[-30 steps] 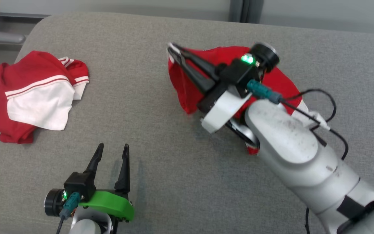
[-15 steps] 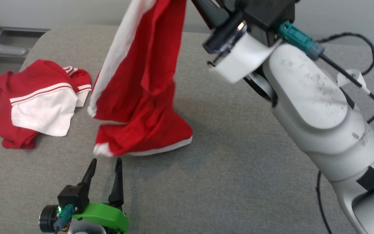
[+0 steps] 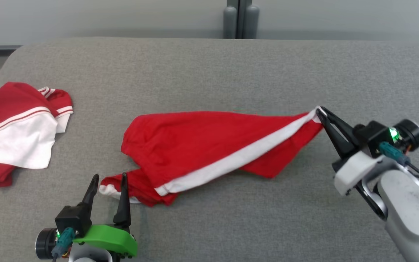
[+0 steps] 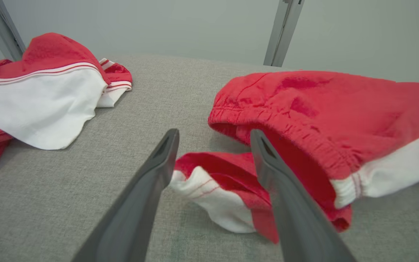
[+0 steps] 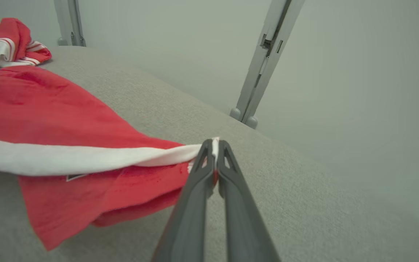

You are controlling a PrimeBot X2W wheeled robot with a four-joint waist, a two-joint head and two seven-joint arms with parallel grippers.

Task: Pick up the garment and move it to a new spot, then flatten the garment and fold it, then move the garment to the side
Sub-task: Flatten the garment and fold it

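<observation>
The garment (image 3: 202,142), red shorts with a white side stripe, lies stretched across the middle of the grey surface. My right gripper (image 3: 320,111) is shut on its right hem corner, which shows as a white edge pinched between the fingertips (image 5: 215,145). My left gripper (image 3: 109,178) stands open at the lower left, its fingers on either side of the garment's crumpled white-edged corner (image 4: 209,189) without touching it. The elastic waistband (image 4: 267,120) bulges just right of that corner.
A second red and white garment (image 3: 16,131) lies bunched at the far left edge of the grey padded surface (image 3: 209,65). A grey post (image 3: 238,20) stands behind the surface against a pale wall.
My right gripper has swung the garment down from high in the air and drawn it out to the right, so it now lies spread on the surface. The head camera has shifted.
</observation>
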